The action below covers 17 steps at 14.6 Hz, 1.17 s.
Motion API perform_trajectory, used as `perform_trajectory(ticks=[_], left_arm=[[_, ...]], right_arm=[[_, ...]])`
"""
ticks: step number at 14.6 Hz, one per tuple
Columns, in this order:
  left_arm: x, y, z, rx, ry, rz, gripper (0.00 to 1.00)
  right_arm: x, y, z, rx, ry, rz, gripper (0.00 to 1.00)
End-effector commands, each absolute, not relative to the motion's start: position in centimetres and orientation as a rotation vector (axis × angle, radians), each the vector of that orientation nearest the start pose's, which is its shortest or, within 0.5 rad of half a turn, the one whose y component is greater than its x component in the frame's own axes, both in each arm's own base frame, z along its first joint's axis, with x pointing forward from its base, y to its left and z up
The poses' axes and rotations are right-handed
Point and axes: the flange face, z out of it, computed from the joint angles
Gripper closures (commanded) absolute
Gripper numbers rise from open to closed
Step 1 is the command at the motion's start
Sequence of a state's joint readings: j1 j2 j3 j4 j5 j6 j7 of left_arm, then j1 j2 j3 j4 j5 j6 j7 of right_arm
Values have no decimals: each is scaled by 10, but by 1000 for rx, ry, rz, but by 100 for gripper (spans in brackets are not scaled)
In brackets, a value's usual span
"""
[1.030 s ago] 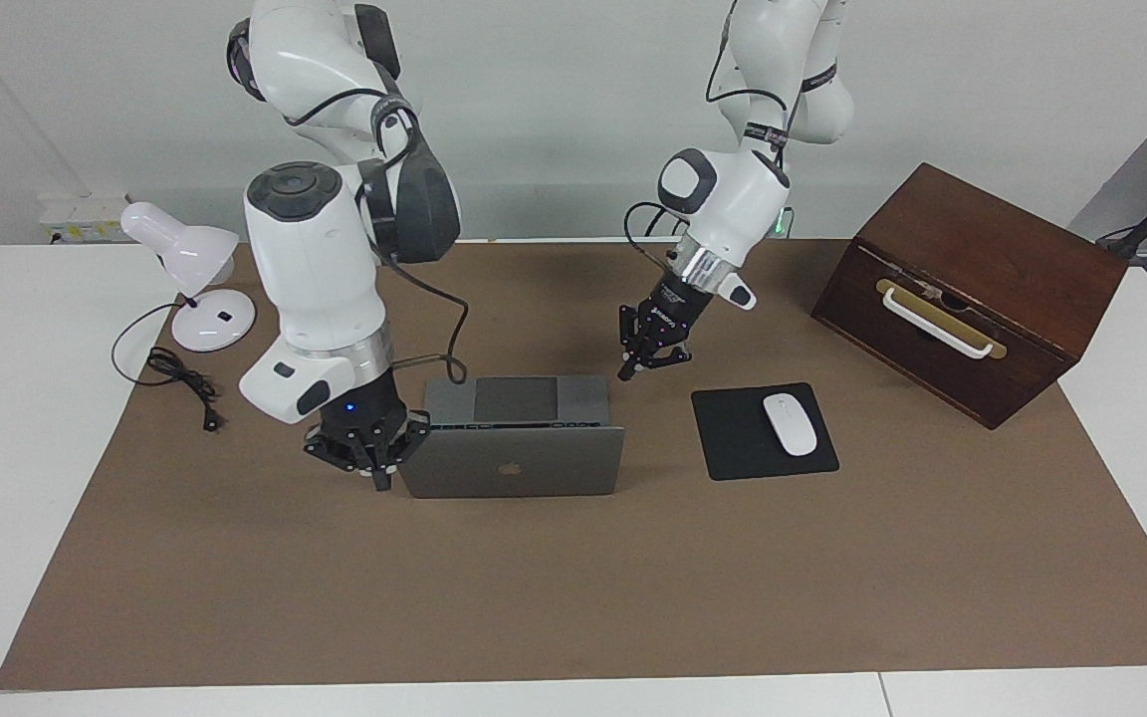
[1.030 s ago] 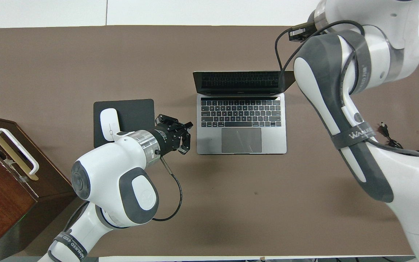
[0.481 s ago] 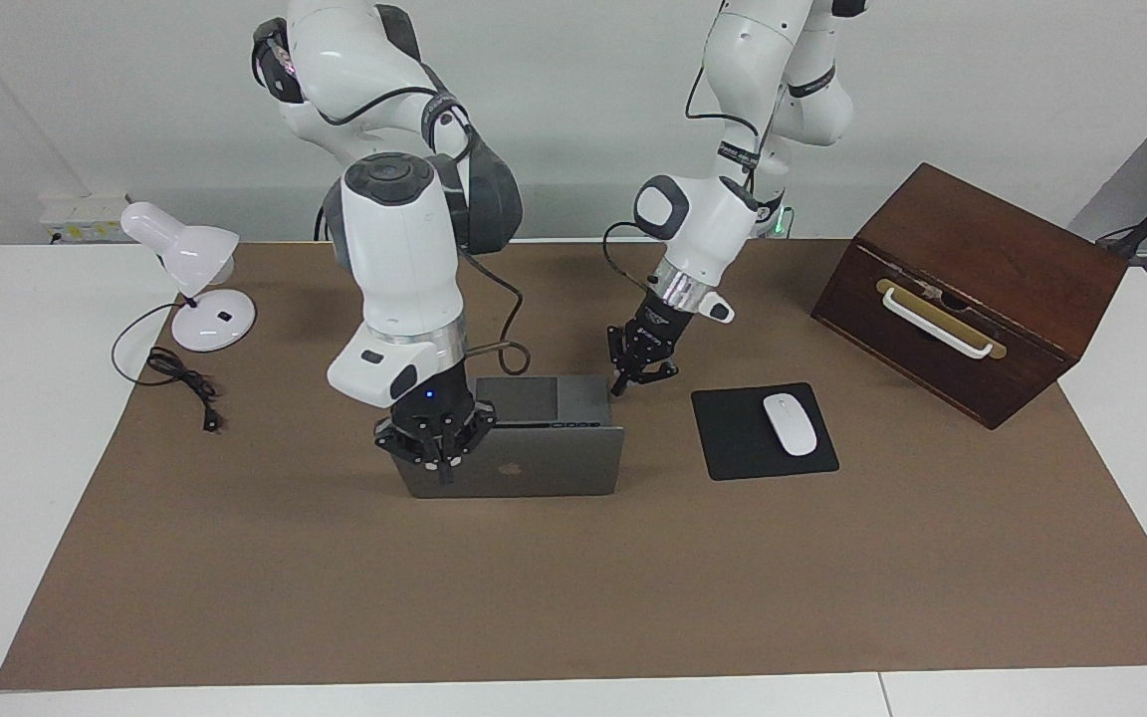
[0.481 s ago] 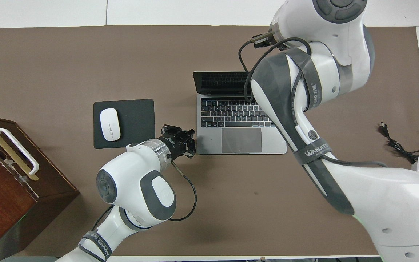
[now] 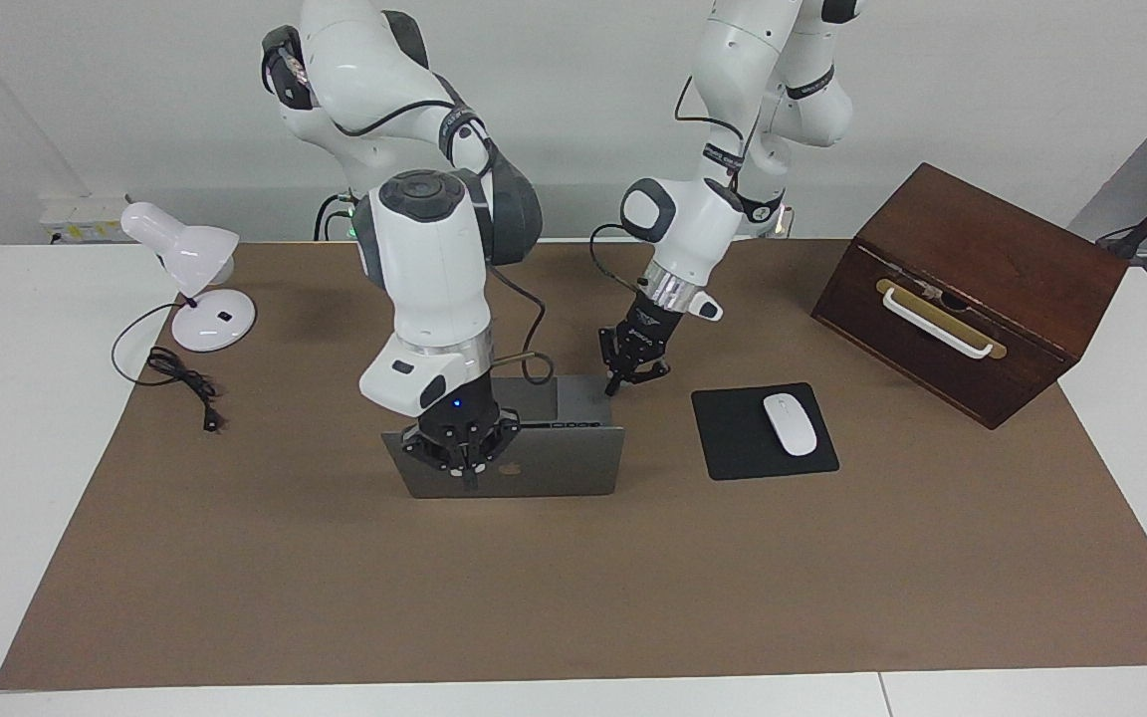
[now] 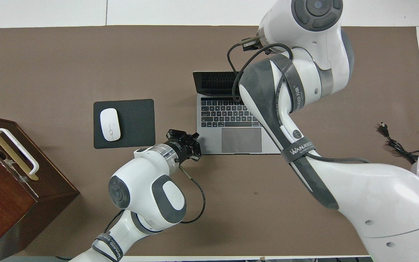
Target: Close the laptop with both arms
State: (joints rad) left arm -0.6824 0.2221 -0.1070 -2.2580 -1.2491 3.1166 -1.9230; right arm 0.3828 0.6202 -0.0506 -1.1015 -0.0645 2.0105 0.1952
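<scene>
Laptop [image 5: 554, 458] stands open mid-bench on the brown mat [image 5: 573, 597], lid raised with its apple logo turned away from the robots, keyboard deck [image 6: 231, 116] toward them.

Right gripper [image 5: 461, 460], clenched and empty, sits against the outer face of the lid near the top edge, toward the right arm's end of it; whether it touches the lid cannot be told.

Left gripper [image 5: 630, 376], also clenched and holding nothing, hangs over the deck corner nearest the robots at the left arm's end.

Black mousepad [image 5: 733, 438] with white mouse [image 5: 790, 423] lies beside the laptop toward the left arm's end. Wooden box [image 5: 972, 289] with a white handle stands at that end. White desk lamp [image 5: 185, 269] and its loose cord [image 5: 180, 383] sit at the right arm's end.
</scene>
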Motion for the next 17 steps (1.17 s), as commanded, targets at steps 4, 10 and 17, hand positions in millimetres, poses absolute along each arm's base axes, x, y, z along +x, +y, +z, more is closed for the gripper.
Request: perform_trajectory(ticks=[4,10,17], left_arm=[[431,-349,287,936,2343,-358,100],[425,-355,279,951,2346,-341,100],[417,-354,269,956,2371,-340,100]], right_arm=[[711,258,487,-3046,-155,-375,100],[711,257,487,-3045,-151,-369,100],[709,256,487,-3048,-148,-352,100]])
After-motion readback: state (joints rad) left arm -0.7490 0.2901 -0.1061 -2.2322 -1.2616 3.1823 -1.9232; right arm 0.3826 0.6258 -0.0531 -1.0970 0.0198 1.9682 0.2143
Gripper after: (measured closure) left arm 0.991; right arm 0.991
